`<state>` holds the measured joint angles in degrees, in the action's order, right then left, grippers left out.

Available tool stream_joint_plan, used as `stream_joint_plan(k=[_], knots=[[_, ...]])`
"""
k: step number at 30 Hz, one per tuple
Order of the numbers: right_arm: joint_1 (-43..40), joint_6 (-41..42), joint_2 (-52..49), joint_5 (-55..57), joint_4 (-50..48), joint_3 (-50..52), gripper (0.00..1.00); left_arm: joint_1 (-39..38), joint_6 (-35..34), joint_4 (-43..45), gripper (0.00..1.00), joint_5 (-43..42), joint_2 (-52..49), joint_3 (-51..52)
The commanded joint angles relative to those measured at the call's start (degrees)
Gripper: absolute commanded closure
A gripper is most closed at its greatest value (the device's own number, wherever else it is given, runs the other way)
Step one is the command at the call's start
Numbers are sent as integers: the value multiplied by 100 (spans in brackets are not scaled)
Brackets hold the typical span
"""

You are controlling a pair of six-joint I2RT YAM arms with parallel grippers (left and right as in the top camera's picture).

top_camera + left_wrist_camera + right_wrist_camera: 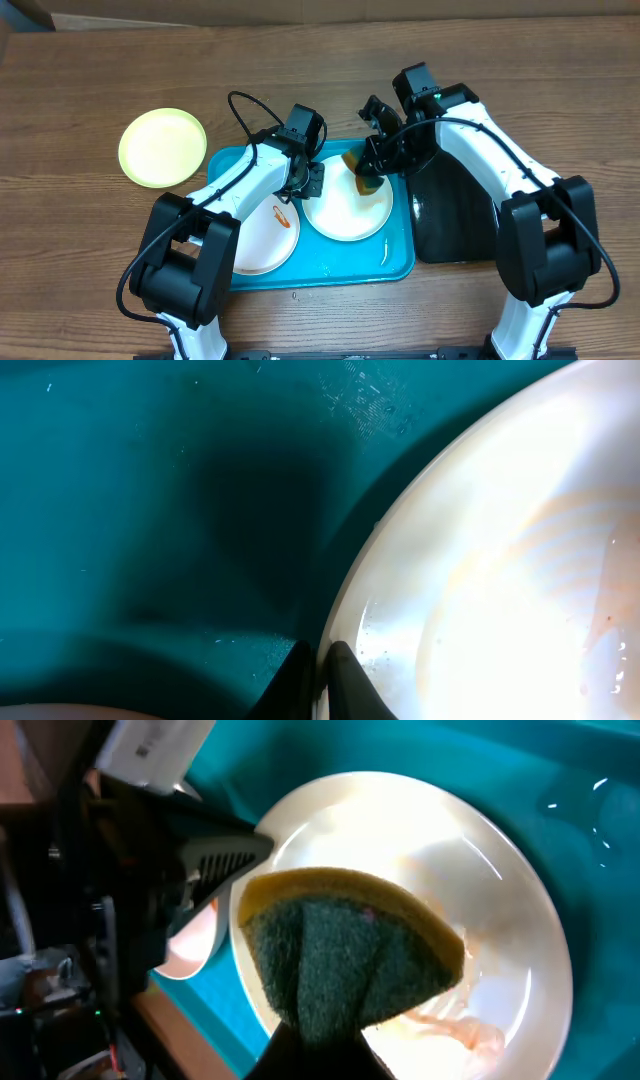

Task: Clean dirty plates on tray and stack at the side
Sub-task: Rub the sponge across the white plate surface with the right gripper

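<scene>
While on tray, two white plates; aside, one yellow-green plate.

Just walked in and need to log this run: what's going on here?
The left gripper pinches the rim of a white plate on the turquoise tray, while the right gripper holds a sponge above it. Faint orange streaks show on that plate. The other white plate on the tray has an orange smear. The yellow-green plate lies on the table, off the tray.
</scene>
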<state>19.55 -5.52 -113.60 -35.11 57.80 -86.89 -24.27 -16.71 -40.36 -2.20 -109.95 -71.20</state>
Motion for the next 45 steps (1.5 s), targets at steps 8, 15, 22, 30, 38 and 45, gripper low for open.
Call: stream_joint_plan(k=[8,15,22,30,38,45], knots=[[37,-254,205,-221,-1169,1274,96,-9,24,28,92,-81,-42,66],[37,-833,205,-199,-1757,1917,96,-7,24,31,92,-81,-42,66],[37,-994,205,-138,-2603,2120,96,-9,26,31,92,-81,-42,66],[31,-988,208,31,-3436,2068,96,-9,26,24,92,-81,-42,66],[31,-951,527,-719,-2625,1633,96,-7,26,11,92,-81,-42,66],[55,-1189,623,-442,-1980,1790,96,-9,48,7,92,-81,-42,66]])
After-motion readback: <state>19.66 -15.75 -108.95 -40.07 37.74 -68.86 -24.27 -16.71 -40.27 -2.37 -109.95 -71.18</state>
